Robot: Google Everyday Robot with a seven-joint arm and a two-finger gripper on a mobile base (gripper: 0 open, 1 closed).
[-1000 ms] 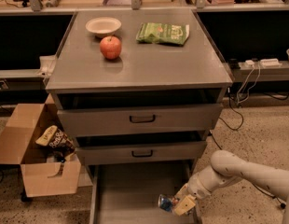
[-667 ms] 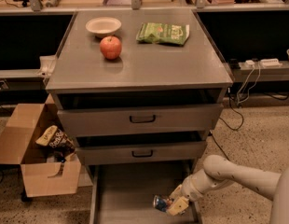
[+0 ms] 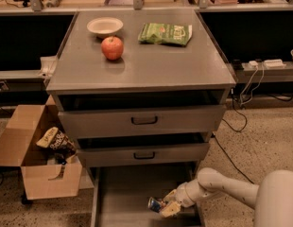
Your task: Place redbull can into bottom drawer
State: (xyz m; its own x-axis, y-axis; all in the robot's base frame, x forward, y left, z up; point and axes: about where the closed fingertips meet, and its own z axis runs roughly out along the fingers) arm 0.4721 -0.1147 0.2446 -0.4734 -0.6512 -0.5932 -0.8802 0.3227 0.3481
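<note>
The bottom drawer [image 3: 119,188] is pulled out at the foot of the grey cabinet, a flat grey tray with low side walls. The redbull can [image 3: 156,205], small, blue and silver, lies on its side low over the drawer's right front part. My gripper [image 3: 166,204] is at the end of the white arm that reaches in from the lower right, and it is shut on the can's right end. Whether the can touches the drawer floor cannot be told.
Two upper drawers with black handles [image 3: 144,120] stand slightly open. On the cabinet top are a white bowl [image 3: 105,26], a red apple [image 3: 112,48] and a green snack bag [image 3: 165,33]. A cardboard box [image 3: 38,160] with packets stands at the left. Cables [image 3: 236,112] lie on the floor at right.
My gripper has moved down and a little left with the can, further in over the bottom drawer. Nothing else has moved.
</note>
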